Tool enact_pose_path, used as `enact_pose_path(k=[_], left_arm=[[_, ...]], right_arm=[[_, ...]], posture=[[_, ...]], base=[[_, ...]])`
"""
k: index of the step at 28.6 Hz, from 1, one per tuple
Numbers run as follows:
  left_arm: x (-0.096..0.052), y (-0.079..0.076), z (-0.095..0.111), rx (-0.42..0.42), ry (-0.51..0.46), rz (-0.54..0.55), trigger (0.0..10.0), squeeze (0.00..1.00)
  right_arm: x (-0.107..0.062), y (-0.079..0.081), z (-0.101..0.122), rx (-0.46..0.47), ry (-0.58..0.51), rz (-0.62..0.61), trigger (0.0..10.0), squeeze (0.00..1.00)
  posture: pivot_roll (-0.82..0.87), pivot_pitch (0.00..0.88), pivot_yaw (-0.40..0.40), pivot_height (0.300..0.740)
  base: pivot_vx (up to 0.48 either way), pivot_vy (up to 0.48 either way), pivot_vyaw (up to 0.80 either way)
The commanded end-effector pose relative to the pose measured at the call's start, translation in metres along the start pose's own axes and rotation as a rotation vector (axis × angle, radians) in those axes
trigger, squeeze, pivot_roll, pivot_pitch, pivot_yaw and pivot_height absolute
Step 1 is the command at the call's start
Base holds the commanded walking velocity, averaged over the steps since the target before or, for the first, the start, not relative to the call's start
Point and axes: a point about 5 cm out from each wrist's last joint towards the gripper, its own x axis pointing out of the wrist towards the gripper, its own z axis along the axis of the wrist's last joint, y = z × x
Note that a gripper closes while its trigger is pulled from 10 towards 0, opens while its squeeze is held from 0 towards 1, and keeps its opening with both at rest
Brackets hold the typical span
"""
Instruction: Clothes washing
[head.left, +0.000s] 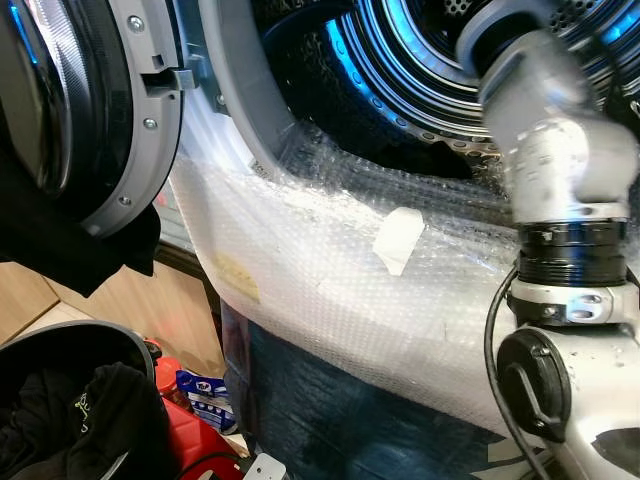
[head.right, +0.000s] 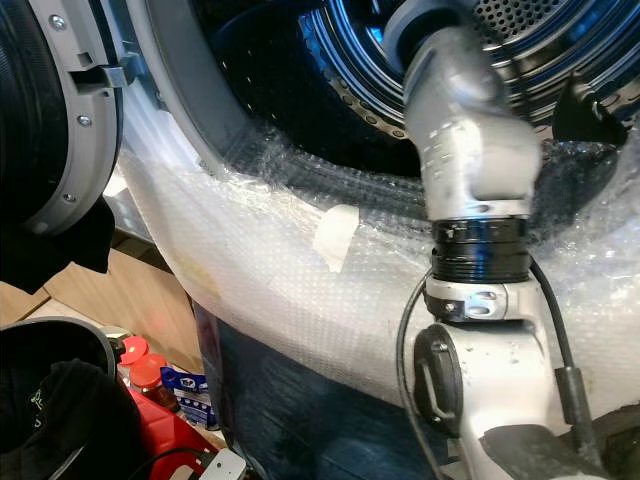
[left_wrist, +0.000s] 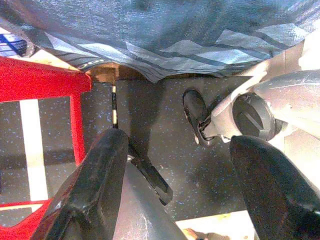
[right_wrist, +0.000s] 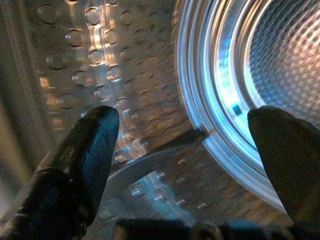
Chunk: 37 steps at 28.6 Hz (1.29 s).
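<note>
Steel drum (right_wrist: 125, 90) is dimpled silver, its rim glowing blue. Bubble wrap (head.left: 330, 270) is white and dotted. Black clothes (head.left: 70, 420) fill a dark basket (head.left: 75, 335); nearby bottles (head.right: 140, 385) are red.

Cold blue light glows from the drum (right_wrist: 280, 60) beyond the right pincer (right_wrist: 190, 150), glinting off its dimpled steel. Pincer fingers (right_wrist: 85, 155) are dark, blurred. The bubble wrap (head.left: 330, 290) glares white; the floor (left_wrist: 160, 130) is dim.
</note>
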Motion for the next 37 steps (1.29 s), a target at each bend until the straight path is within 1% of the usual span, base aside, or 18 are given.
enact_pose_path(k=[1,2,4,6,7,11,15,17,18,20,21,22,23,28,34,35,36,37], left_arm=[[0.000,-0.002,-0.006,0.013,0.029,-0.009,10.0,0.00],[0.000,-0.002,-0.006,0.011,0.030,-0.010,10.0,0.00],[0.000,-0.002,-0.006,0.010,0.029,-0.011,10.0,0.00],[0.000,-0.002,-0.006,0.008,0.030,-0.011,10.0,0.00],[0.000,-0.002,-0.006,0.008,0.030,-0.011,10.0,0.00],[0.000,-0.003,-0.006,0.013,0.031,-0.012,10.0,0.00],[0.000,-0.002,-0.005,0.014,0.031,-0.010,10.0,0.00],[0.000,-0.002,-0.005,0.015,0.030,-0.009,10.0,0.00],[0.000,-0.001,-0.005,0.016,0.029,-0.008,10.0,0.00],[0.000,-0.001,-0.004,0.017,0.029,-0.009,10.0,0.00],[0.000,-0.001,-0.004,0.018,0.029,-0.009,10.0,0.00],[0.000,-0.001,-0.004,0.022,0.030,-0.009,10.0,0.00],[0.000,-0.001,-0.004,0.024,0.030,-0.009,10.0,0.00],[0.000,-0.001,-0.004,0.028,0.031,-0.007,10.0,0.00],[0.000,-0.002,-0.003,0.024,0.028,-0.006,10.0,0.00],[0.001,-0.002,-0.002,0.021,0.025,-0.005,10.0,0.00],[0.001,-0.002,-0.002,0.021,0.025,-0.005,10.0,0.00],[0.001,-0.003,-0.001,0.019,0.022,-0.004,10.0,0.00]], right_arm=[[-0.006,0.006,0.010,0.016,-0.014,0.052,10.0,0.00],[-0.013,0.006,0.014,0.073,-0.062,0.078,10.0,0.00],[-0.018,0.007,0.017,0.129,-0.083,0.128,10.0,0.00],[-0.025,0.011,0.017,0.181,-0.096,0.195,10.0,0.00],[-0.025,0.011,0.017,0.181,-0.096,0.195,10.0,0.00],[-0.044,0.020,0.016,0.275,-0.102,0.384,10.0,0.00],[-0.060,0.019,0.009,0.268,-0.099,0.475,10.0,0.00],[-0.072,0.026,0.005,0.284,-0.100,0.588,10.0,0.00],[-0.084,0.034,0.002,0.268,-0.101,0.687,10.0,0.00],[-0.092,0.038,-0.001,0.249,-0.097,0.751,10.0,0.00],[-0.094,0.039,-0.002,0.264,-0.097,0.764,10.0,0.00],[-0.098,0.041,-0.002,0.337,-0.109,0.804,10.0,0.00],[-0.103,0.042,-0.001,0.373,-0.123,0.847,10.0,0.00],[-0.131,0.049,-0.003,0.459,-0.138,1.035,10.0,0.00],[-0.145,0.053,-0.020,0.512,-0.068,1.101,10.0,0.00],[-0.150,0.050,-0.032,0.571,-0.023,1.086,10.0,0.00],[-0.150,0.050,-0.032,0.571,-0.023,1.086,10.0,0.00],[-0.156,0.047,-0.041,0.601,0.010,1.081,10.0,0.00]], posture=[[-0.09,0.012,-0.023,0.740],[-0.09,0.013,-0.025,0.740],[-0.09,0.016,-0.025,0.740],[-0.09,0.022,-0.022,0.740],[-0.09,0.022,-0.022,0.740],[-0.09,0.019,-0.021,0.740],[-0.09,0.018,-0.019,0.740],[-0.09,0.019,-0.017,0.740],[-0.09,0.014,-0.019,0.740],[-0.09,0.014,-0.017,0.740],[-0.09,0.014,-0.017,0.740],[-0.09,0.009,-0.016,0.740],[-0.09,0.009,-0.016,0.740],[-0.08,0.000,-0.017,0.740],[-0.07,0.000,-0.032,0.740],[-0.05,0.002,-0.045,0.740],[-0.05,0.002,-0.045,0.740],[-0.05,0.003,-0.045,0.740]], base=[[0.000,0.000,0.00],[0.000,0.000,0.00],[0.000,0.000,0.00],[0.000,0.000,0.00],[0.000,0.000,0.00],[0.000,0.000,0.00],[0.000,0.000,0.00],[0.000,0.000,0.00],[0.000,0.000,0.00],[0.000,0.000,0.00],[0.000,0.000,0.00],[0.000,0.000,0.00],[0.000,0.000,0.00],[0.000,0.000,0.00],[0.000,0.000,0.00],[0.000,0.000,0.00],[0.000,0.000,0.00],[0.000,0.000,0.00]])
